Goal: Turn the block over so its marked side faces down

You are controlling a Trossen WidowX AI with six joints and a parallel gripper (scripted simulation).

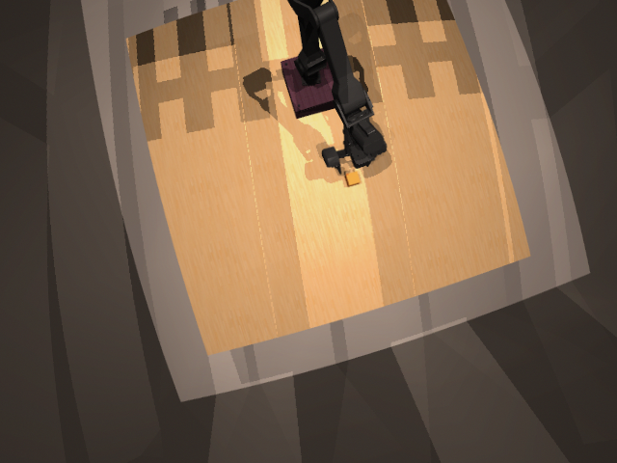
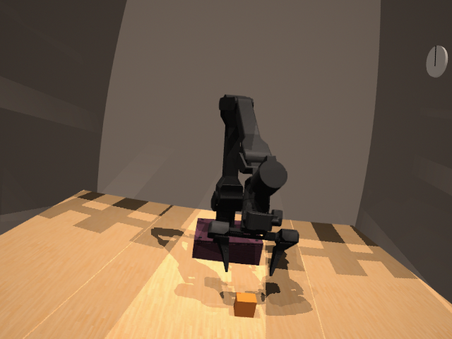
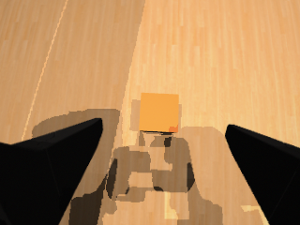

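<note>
The side of the orange block (image 1: 353,177) (image 2: 245,304) (image 3: 159,112) turned down to the table (image 1: 239,224) (image 2: 91,277) (image 3: 225,56) is hidden — and the black fingers (both of them) run off the wrist view's edges — while the arm (image 1: 343,74) (image 2: 250,123) is cut off at the top view's upper edge.

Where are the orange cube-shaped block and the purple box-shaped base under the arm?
Orange cube-shaped block (image 1: 353,177) (image 2: 245,305) (image 3: 159,112): top, exterior, wrist; visible faces.
Purple box-shaped base (image 1: 314,100) (image 2: 207,249): top, upper face; exterior, front face.

Arm (image 1: 343,69) (image 2: 250,127) bent, reaching fwd & down, fingers (image 1: 339,169) (image 2: 248,273) wide open, pointing down.
</note>
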